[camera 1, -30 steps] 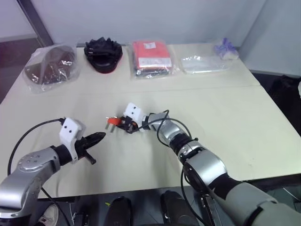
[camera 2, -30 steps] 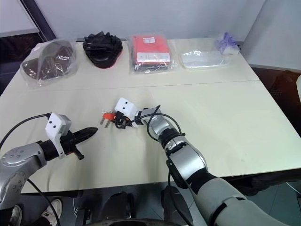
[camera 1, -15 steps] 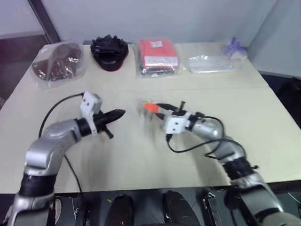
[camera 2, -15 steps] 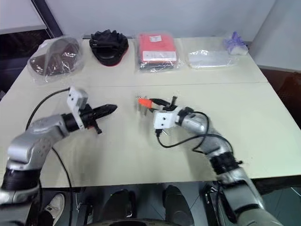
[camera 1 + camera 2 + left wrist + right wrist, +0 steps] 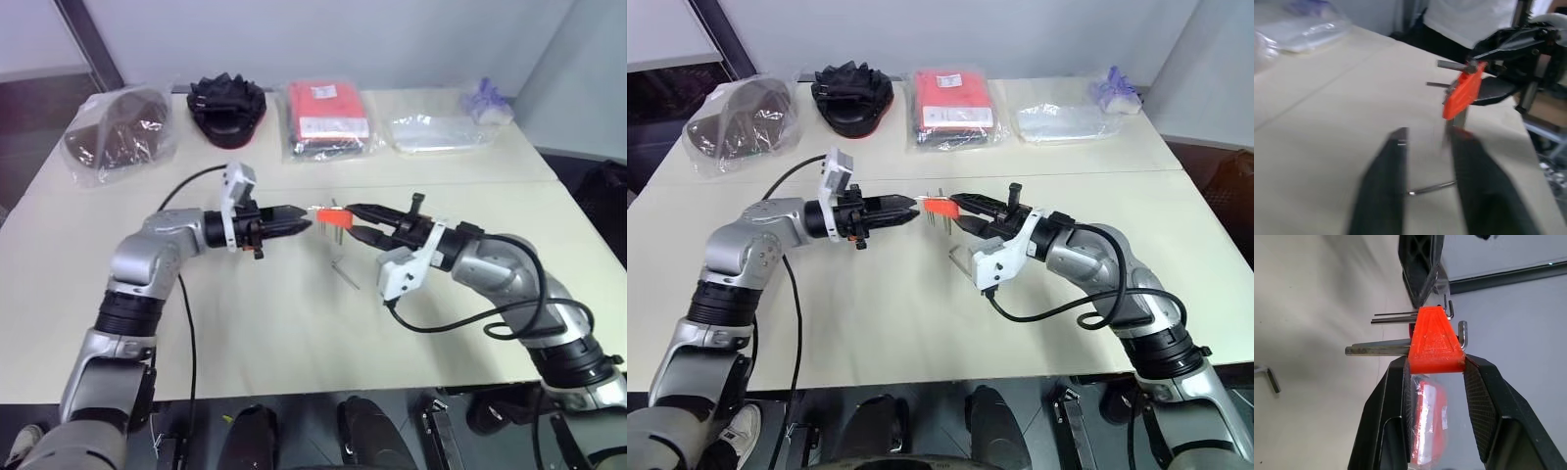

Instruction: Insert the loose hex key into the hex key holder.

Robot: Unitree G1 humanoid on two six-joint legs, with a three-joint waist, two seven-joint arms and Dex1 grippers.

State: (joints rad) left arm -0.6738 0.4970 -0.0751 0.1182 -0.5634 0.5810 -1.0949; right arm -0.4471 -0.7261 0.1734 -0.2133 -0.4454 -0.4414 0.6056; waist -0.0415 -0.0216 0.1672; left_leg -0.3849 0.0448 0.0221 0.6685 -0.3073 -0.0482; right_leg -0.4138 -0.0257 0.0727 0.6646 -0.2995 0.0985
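The hex key holder (image 5: pixel 324 213), a small orange block with grey keys sticking out, hangs above the middle of the table. My right gripper (image 5: pixel 351 213) is shut on it, its fingers (image 5: pixel 1396 396) clamping both sides of the holder (image 5: pixel 1435 342). From the other side my left gripper (image 5: pixel 304 222) points level at the holder, tips just short of it. Its fingers (image 5: pixel 1386 176) stand apart with nothing between them. The loose hex key (image 5: pixel 344 272), a thin bent grey rod, lies flat on the table below the two grippers (image 5: pixel 1432 187).
Along the table's far edge lie a bagged brown item (image 5: pixel 113 137), a black object (image 5: pixel 227 106), a red packet in clear plastic (image 5: pixel 328 117), a clear bag (image 5: pixel 436 129) and a purple item (image 5: pixel 487 98). A black cable (image 5: pixel 460 318) loops under the right forearm.
My left gripper has swung right and upward to the holder, and its fingers have parted. The right gripper has lifted the holder and drawn back a little. The camera view shifted too.
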